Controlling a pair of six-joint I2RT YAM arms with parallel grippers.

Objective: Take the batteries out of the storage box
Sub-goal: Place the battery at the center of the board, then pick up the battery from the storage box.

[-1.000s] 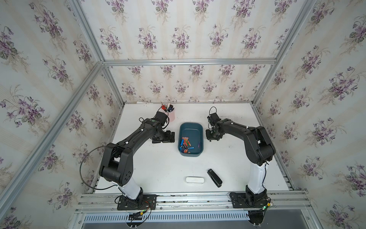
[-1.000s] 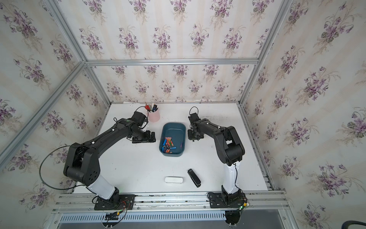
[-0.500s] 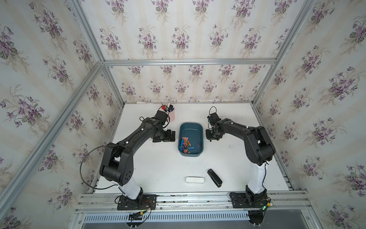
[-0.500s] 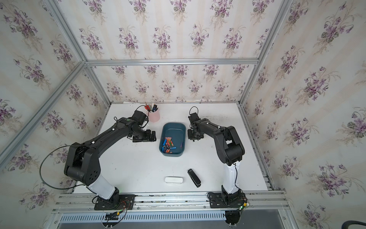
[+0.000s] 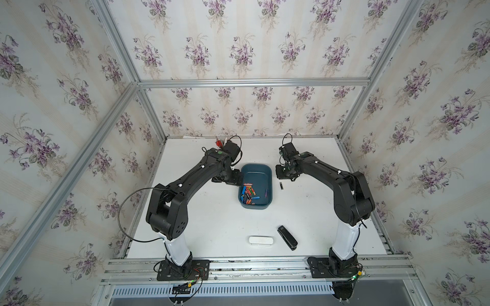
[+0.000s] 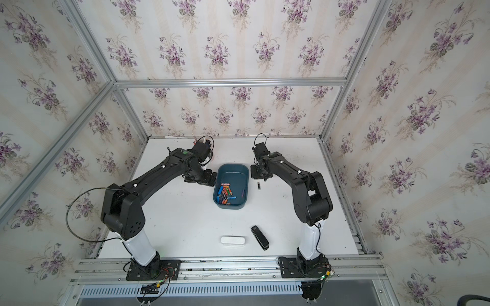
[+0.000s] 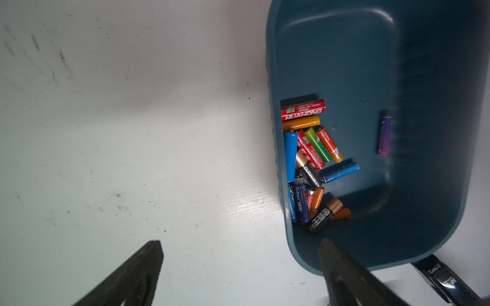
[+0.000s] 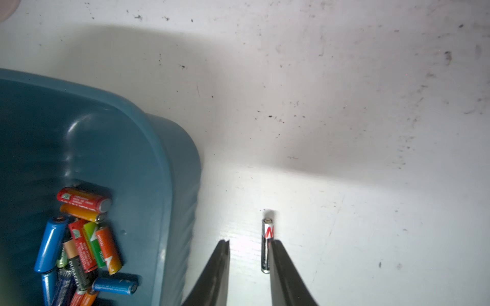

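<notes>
In both top views one storage box is seen on the table. One black battery lies just beside it. One white case and one black stapler lie well apart from it.

In the left wrist view about fifteen batteries are counted inside the box, one purple apart from the heap. The left gripper is spread wide.

In the right wrist view the right gripper is slightly parted. The one black battery lies on the table between its fingers, unpinched.
</notes>
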